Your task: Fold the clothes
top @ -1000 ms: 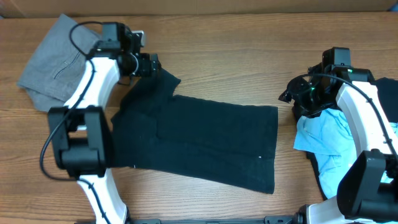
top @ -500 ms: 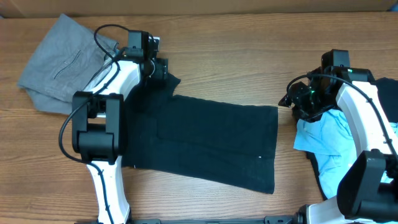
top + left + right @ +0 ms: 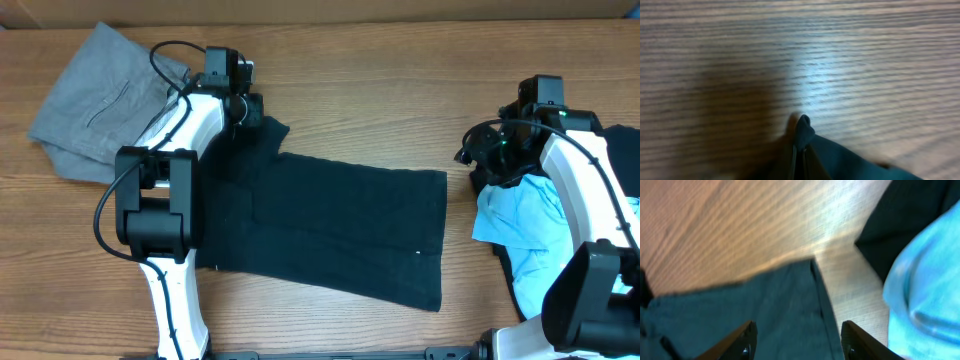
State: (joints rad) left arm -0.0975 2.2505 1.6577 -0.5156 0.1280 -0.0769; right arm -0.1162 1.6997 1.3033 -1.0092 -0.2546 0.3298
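The dark navy T-shirt (image 3: 340, 225) lies flat across the middle of the table, one sleeve reaching toward the upper left. My left gripper (image 3: 252, 108) sits at that sleeve's tip, shut on the shirt. In the left wrist view a pinched peak of dark cloth (image 3: 803, 131) sticks up out of the closed jaws above bare wood. My right gripper (image 3: 468, 155) hovers open just off the shirt's upper right corner. Its two fingers (image 3: 742, 339) stand wide apart over the shirt's hemmed edge (image 3: 815, 300) with nothing between them.
A grey garment (image 3: 95, 105) lies at the back left. A light-blue tee (image 3: 520, 215) and black garments (image 3: 525, 290) are heaped at the right under the right arm. The light-blue tee (image 3: 925, 290) shows close beside the right fingers.
My left gripper has gone from open to shut on the sleeve tip, after the left arm came down to it. The right gripper has barely shifted and stays open.
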